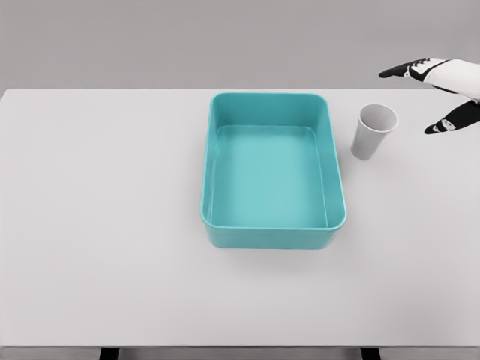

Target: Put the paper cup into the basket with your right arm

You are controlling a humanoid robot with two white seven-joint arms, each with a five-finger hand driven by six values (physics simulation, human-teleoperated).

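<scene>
Step in hand: reach toward cup, grasp not yet made.
Paper cup (373,130) upright on white table (90,225), just beside teal basket (274,229), at its 2 o'clock corner, outside rim.
Right hand (442,94) at cup's 2–3 o'clock, near but apart; fingers spread wide, thumb below, holding nothing.
Left arm out of view.
Next move likely calls for: close gap toward 9 o'clock, wrap cup wall, lift clear of rim, carry over basket.

The right hand (442,94) is white over its body with black fingers (395,72). Small white markings show on the black parts, near the knuckles and on the lower finger. Its shapes are smooth and rounded.
</scene>
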